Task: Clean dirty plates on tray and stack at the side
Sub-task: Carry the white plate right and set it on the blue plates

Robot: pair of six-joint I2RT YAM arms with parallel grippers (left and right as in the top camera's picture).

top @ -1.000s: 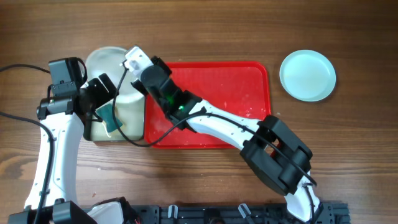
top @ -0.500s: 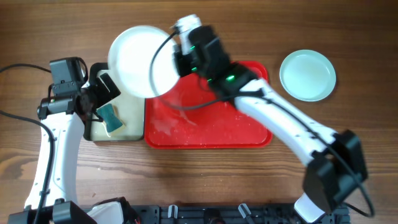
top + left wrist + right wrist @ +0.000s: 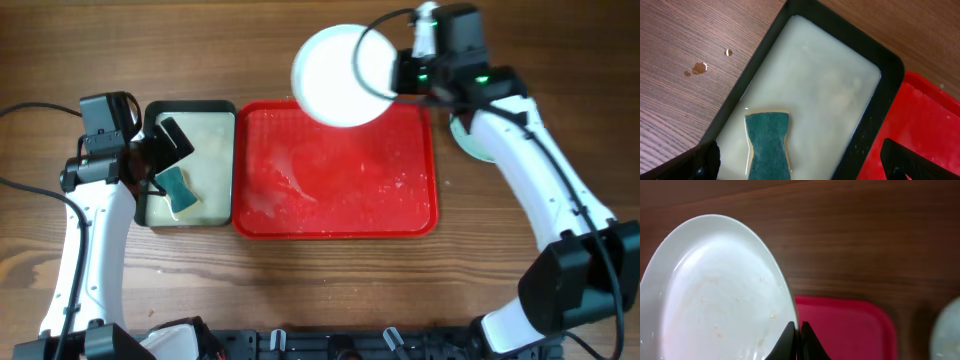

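My right gripper (image 3: 400, 72) is shut on the rim of a white plate (image 3: 340, 75), holding it tilted in the air above the far edge of the red tray (image 3: 335, 195). The right wrist view shows the jaws (image 3: 796, 340) pinching the rim of the plate (image 3: 715, 290), whose face carries small specks. A pale turquoise plate (image 3: 470, 140) lies on the wood right of the tray, mostly hidden under my right arm. My left gripper (image 3: 165, 160) hangs open over the black-rimmed tray (image 3: 190, 105), with nothing between its fingers.
The black-rimmed tray (image 3: 840, 25) holds pale cloudy liquid and a green sponge (image 3: 768, 145) lying in it. It sits against the red tray's (image 3: 925, 125) left side. Wet smears show on the red tray's floor. A few drops (image 3: 700, 67) lie on the wood.
My right arm has swung the white plate from over the black-rimmed tray, up and rightward, to above the middle of the red tray's far edge. The left arm has not moved.
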